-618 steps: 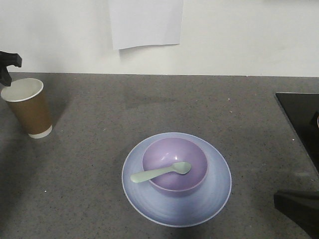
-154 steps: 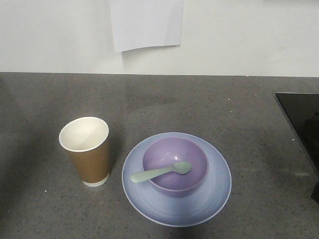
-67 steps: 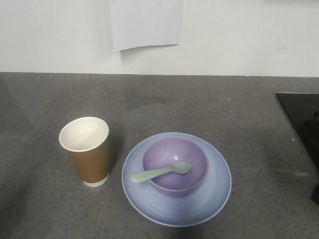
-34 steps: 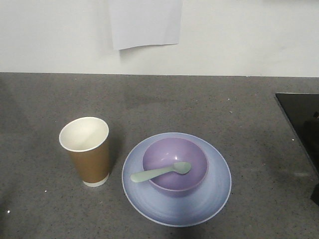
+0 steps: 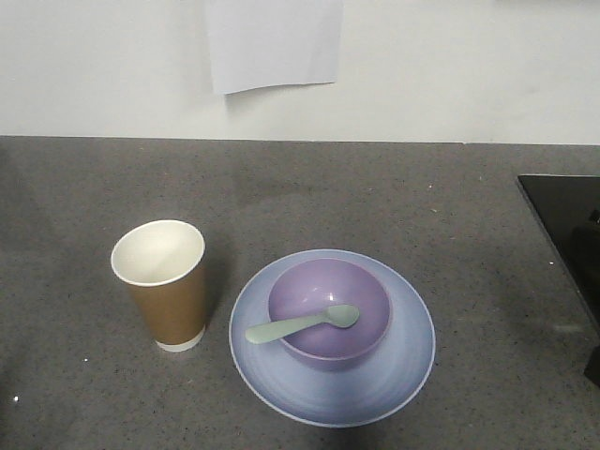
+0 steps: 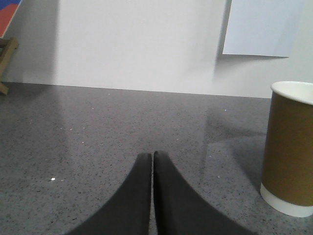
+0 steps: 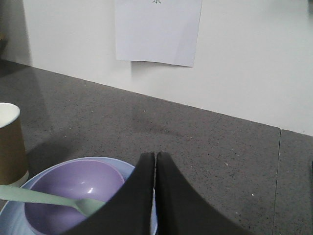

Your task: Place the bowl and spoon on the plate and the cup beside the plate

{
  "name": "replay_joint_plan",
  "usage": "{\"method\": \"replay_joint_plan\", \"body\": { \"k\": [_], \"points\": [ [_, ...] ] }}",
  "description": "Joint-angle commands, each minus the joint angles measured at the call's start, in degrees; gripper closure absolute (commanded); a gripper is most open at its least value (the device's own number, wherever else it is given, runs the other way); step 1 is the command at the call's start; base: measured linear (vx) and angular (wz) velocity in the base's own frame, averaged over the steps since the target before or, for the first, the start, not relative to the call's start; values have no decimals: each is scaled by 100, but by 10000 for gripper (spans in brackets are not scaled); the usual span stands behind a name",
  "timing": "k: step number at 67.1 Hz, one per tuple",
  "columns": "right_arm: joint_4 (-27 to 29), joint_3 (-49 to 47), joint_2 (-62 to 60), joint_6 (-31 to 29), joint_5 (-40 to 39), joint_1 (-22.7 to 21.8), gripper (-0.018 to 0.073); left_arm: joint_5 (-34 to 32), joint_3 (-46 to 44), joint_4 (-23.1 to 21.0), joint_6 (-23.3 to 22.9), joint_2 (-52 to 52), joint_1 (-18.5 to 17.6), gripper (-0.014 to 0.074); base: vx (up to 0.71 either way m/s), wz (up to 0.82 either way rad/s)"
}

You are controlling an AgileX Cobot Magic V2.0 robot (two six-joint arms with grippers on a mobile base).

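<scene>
The bowl (image 5: 330,312) sits on the plate (image 5: 405,375), the spoon (image 5: 302,324) across it, the cup (image 5: 161,284) just beside — both arms' fingers (image 6: 151,196) pressed together, empty. Best finish: hold clear, nudging nothing on the surface (image 5: 375,197).

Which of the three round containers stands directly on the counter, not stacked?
The brown kraft paper cup; the lilac plastic bowl sits on the pale blue plate.

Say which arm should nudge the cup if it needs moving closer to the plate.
Left, probably. Its shut pincer is empty and has the cup just to its side. The right pincer, also shut, sits to the right of the bowl and plate, which lie between it and the cup.
</scene>
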Motion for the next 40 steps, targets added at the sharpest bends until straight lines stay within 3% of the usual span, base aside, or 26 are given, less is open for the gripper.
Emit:
{"method": "replay_joint_plan", "body": {
  "k": [1,13,31,40],
  "points": [
    [26,-165,22,-32,-374,-4,564,-448,149,-44,-5,-93,3,603,0,0],
    [26,-165,22,-32,-374,-4,564,-553,157,-215,64,-83,3,603,0,0],
    [26,-165,22,-32,-374,-4,564,-783,157,-1607,1690,-83,3,603,0,0],
    [26,-165,22,-32,-374,-4,564,-751,150,-2119,1978,-83,3,603,0,0]
  ]
}}
